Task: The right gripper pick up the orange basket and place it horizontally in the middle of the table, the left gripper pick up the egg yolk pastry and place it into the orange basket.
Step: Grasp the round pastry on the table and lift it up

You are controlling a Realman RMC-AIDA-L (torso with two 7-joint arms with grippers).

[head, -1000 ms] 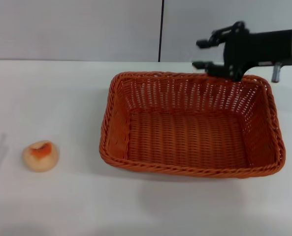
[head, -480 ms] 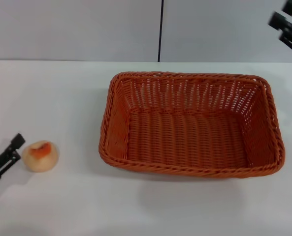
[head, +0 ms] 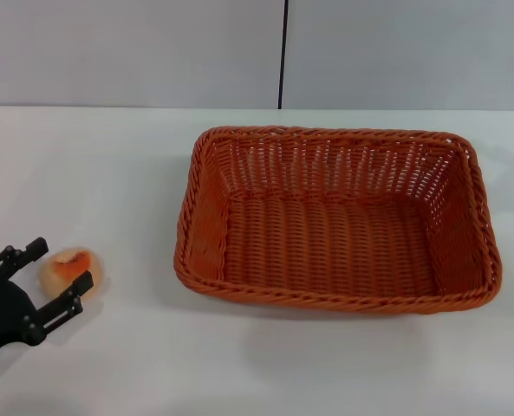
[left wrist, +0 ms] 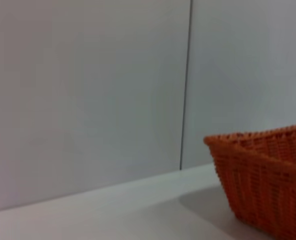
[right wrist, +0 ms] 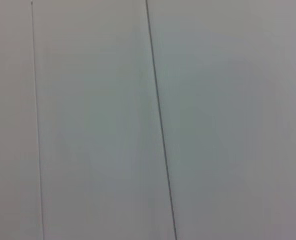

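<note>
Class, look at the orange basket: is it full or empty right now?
Empty. The orange basket shows only bare woven floor, and the egg yolk pastry lies outside it on the table, between the open left pincer fingers.

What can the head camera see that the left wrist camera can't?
Only the head camera shows the egg yolk pastry and the left tool, open with a finger on each side of the pastry. It also shows the whole orange basket, empty, on the white table. The left wrist camera adds nothing new. Both show the basket, the table and the grey wall with its dark seam.
</note>
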